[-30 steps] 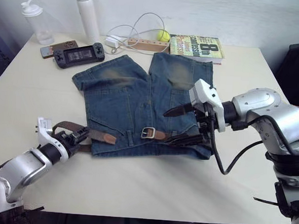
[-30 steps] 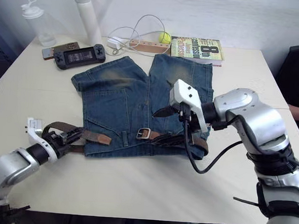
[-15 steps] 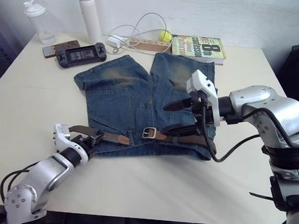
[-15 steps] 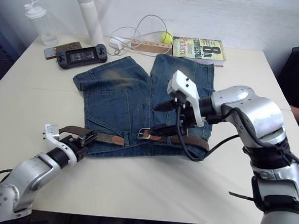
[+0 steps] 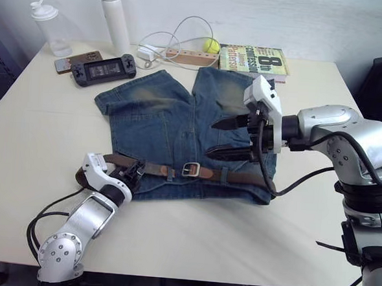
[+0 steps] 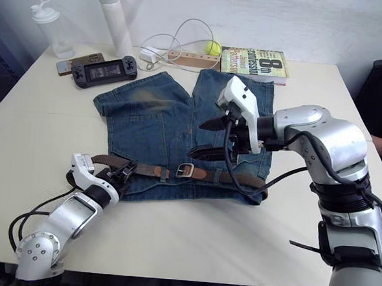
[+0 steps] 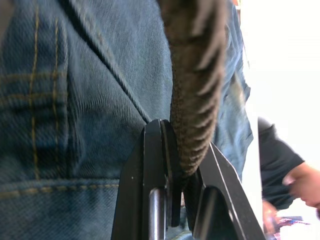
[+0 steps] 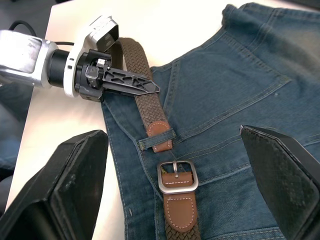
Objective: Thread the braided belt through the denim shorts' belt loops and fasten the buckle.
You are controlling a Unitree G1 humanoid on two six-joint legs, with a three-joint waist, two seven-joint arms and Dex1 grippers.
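Book (image 5: 252,58), bottles (image 5: 112,18), game console (image 5: 102,69)

The denim shorts (image 5: 179,126) lie mid-table before me, the braided belt (image 5: 241,178) across their near waistband. My left gripper (image 5: 134,174) sits at their 7 o'clock, my right gripper (image 5: 222,138) above their 3 o'clock. A book (image 5: 251,58) lies at 1.

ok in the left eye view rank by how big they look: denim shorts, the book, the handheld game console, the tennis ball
1. denim shorts, by far the largest.
2. book and handheld game console look alike in size; the book lies farther from the camera, so no firm order.
3. tennis ball, smallest.
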